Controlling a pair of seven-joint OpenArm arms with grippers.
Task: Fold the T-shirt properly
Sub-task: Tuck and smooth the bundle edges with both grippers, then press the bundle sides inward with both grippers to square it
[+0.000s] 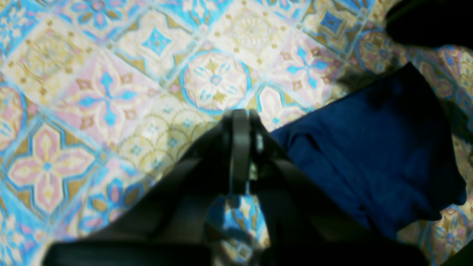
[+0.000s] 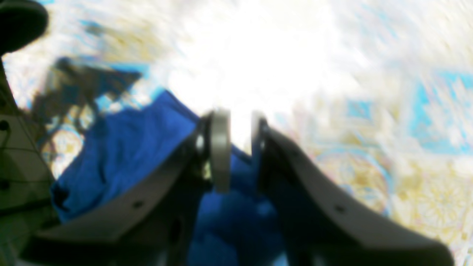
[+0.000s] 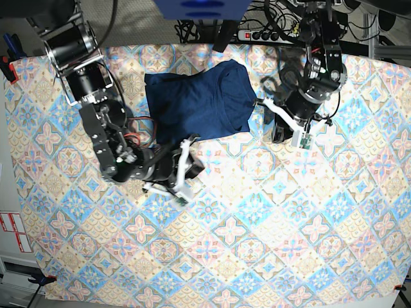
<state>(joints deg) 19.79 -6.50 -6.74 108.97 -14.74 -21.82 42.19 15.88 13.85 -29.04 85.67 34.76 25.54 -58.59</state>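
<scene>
The dark blue T-shirt (image 3: 199, 102) lies bunched at the far middle of the table, with no sleeves spread out. My left gripper (image 1: 240, 115) is shut with nothing in it. It hovers over the patterned cloth just off the shirt's edge (image 1: 369, 147), and it shows at the right of the shirt in the base view (image 3: 280, 135). My right gripper (image 2: 240, 127) stands slightly open, with a narrow gap between its pads. It hangs over the shirt's near edge (image 2: 122, 147), and blue fabric shows below the fingers. In the base view it sits just below the shirt (image 3: 196, 165).
A pastel diamond-patterned cloth (image 3: 257, 244) covers the whole table. Cables and a power strip (image 3: 270, 32) lie beyond the far edge. The right arm's body (image 3: 96, 109) stretches along the left side, close to the shirt.
</scene>
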